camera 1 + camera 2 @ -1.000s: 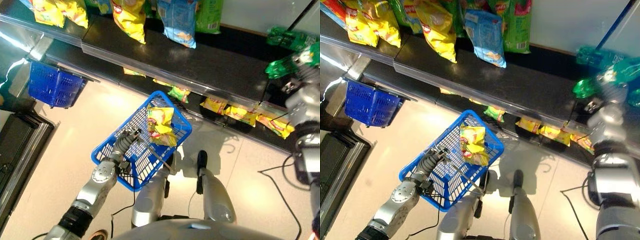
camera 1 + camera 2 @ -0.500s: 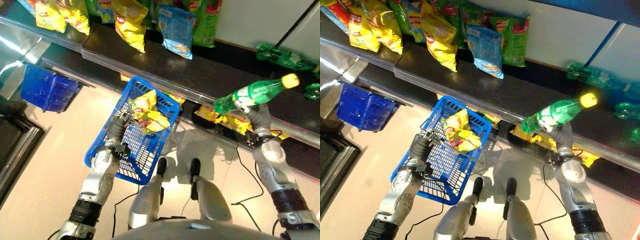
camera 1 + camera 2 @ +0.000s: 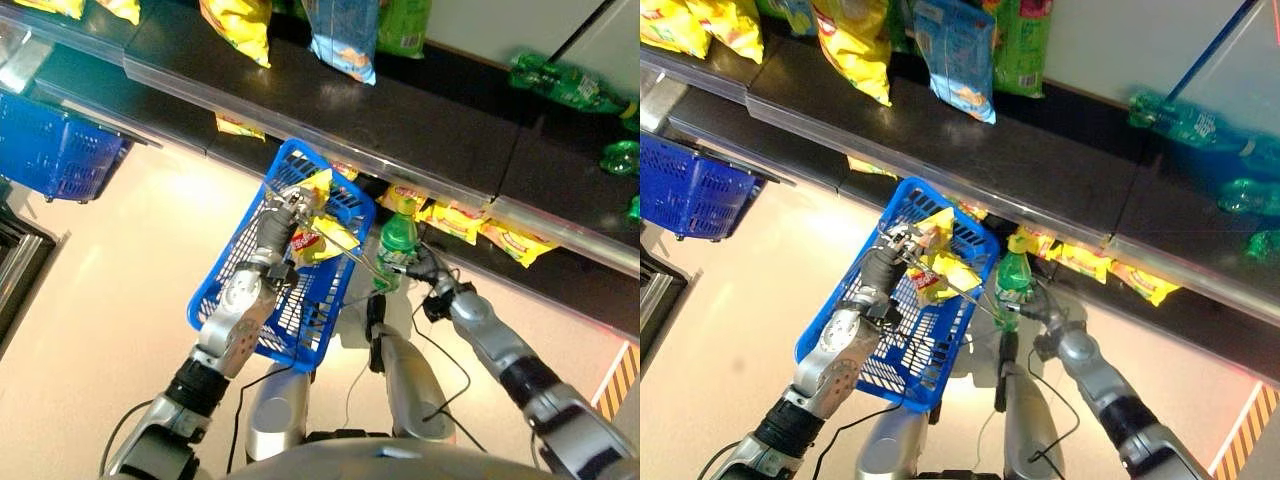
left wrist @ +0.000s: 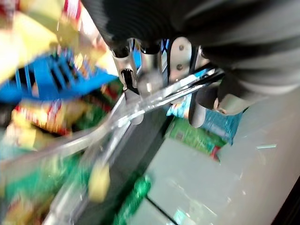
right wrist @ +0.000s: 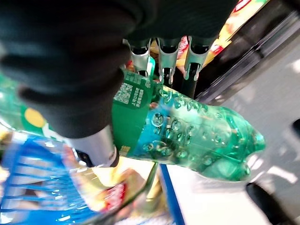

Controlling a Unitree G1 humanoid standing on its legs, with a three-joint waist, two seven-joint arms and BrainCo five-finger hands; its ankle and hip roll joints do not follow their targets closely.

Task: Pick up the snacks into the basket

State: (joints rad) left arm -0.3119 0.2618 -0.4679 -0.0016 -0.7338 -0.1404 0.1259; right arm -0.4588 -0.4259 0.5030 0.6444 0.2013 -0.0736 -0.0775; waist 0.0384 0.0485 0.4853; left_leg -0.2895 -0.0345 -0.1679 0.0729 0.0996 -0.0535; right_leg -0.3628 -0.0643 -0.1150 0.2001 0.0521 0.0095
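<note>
The right wrist view brings the green bottle [image 5: 187, 136] up close: the right hand [image 5: 98, 140] has its fingers [image 5: 161, 63] curled over the bottle's labelled waist and the thumb pressed against the other side, so the bottle is firmly grasped. Behind it in that view lie a blue rim of the basket [image 5: 28, 187] and a yellow-and-red snack bag [image 5: 112, 192]. The head views give the layout the wrist camera cannot: the bottle [image 3: 397, 250] stands roughly upright in the right hand [image 3: 425, 272], just beside the basket's right-hand edge and apparently outside it, below the front lip of the dark shelf [image 3: 420, 120].

The left hand [image 3: 272, 232] is raised with the forearm angled upward, its fingers closed round the wire handle [image 3: 335, 245] of the blue basket [image 3: 232, 310], which hangs tilted above the pale floor [image 3: 110, 270]. In the left wrist view the fingers [image 4: 129, 77] hook over that silver handle [image 4: 154, 101], though the rest there is smeared, so the grip is probably a hook rather than a full clench. Yellow snack bags [image 3: 315, 235] lie inside the basket near its upper end. More bags [image 3: 340, 35] stand on the shelf, other green bottles [image 3: 560, 85] lie on it at right, and a second blue basket [image 3: 55, 150] sits at left.
</note>
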